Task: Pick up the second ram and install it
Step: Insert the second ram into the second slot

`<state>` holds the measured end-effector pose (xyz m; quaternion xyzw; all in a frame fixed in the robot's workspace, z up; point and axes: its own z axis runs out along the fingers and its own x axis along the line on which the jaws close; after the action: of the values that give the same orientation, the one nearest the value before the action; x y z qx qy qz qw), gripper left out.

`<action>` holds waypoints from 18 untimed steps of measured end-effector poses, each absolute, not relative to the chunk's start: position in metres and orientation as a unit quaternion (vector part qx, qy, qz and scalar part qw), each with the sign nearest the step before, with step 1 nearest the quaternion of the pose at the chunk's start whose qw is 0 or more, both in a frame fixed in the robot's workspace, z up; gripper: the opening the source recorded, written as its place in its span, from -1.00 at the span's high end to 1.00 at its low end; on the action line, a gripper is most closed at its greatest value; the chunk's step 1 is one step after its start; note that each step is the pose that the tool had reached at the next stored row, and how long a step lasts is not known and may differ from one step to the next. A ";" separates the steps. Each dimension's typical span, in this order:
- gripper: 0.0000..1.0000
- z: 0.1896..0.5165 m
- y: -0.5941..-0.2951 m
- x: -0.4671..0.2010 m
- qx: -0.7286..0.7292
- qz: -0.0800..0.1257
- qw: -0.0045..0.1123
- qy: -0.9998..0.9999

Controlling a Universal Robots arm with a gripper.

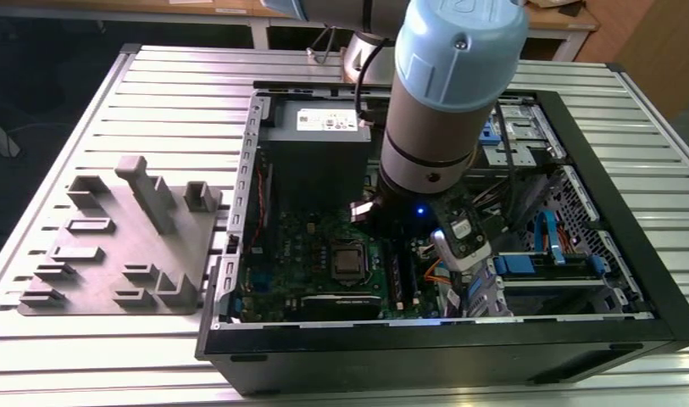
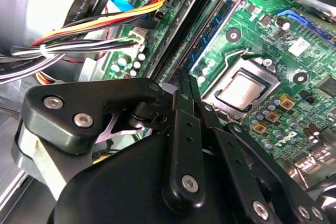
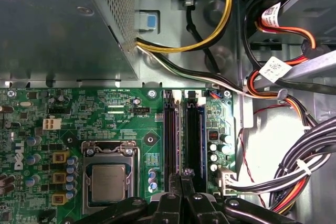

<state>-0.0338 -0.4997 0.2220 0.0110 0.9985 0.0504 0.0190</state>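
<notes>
Black finger linkages of the gripper (image 2: 184, 80) lie closest to the lens in both wrist views. They taper to two slim fingertips drawn together with no gap showing, set directly over the memory slots (image 3: 171, 140) of the green motherboard (image 3: 121, 114).

A narrow strip with a bluish face stands on edge in the slot row, just ahead of the fingertips. It is taken here to be the second ram (image 2: 212, 30), sitting in its slot and not lying loose. The tips do not pinch its top edge; whether they bear on it cannot be told. The closed, blade-like tips suit the place, since the slots are packed side by side between the processor socket (image 3: 107, 182) and a cable bundle (image 2: 94, 30), and spread fingers would have little room.

At the centre of the exterior view, the arm (image 1: 446, 102) reaches steeply down into the open computer case (image 1: 615, 170), which lies on its side so that the board faces up. The wrist is near vertical, and its long axis lines up with the slots. That pose, by judgement, fits a straight downward seating push.

On the exterior view's left, close beside the case, the grey fixture (image 1: 118, 246) sits on the slatted table (image 1: 50, 153), and no stick is seen in its holders.
</notes>
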 end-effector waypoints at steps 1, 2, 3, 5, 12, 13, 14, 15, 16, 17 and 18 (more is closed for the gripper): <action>0.84 0.222 -0.500 -0.034 0.011 0.050 0.019 0.998; 0.84 0.221 -0.500 -0.034 0.011 0.050 0.019 0.998; 0.84 0.221 -0.500 -0.034 0.011 0.050 0.019 0.998; 0.84 0.220 -0.500 -0.034 0.011 0.050 0.019 0.998; 0.84 0.217 -0.500 -0.034 0.011 0.050 0.019 0.998; 0.84 0.217 -0.500 -0.034 0.011 0.050 0.019 0.998; 0.84 0.217 -0.500 -0.034 0.011 0.050 0.019 0.998; 0.84 0.217 -0.500 -0.034 0.011 0.050 0.019 0.998; 0.84 0.217 -0.500 -0.034 0.011 0.050 0.019 0.998; 0.84 0.217 -0.500 -0.034 0.011 0.050 0.019 0.998; 0.84 0.217 -0.500 -0.034 0.011 0.050 0.019 0.998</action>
<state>-0.0343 -0.4997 0.2168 0.0110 0.9985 0.0505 0.0190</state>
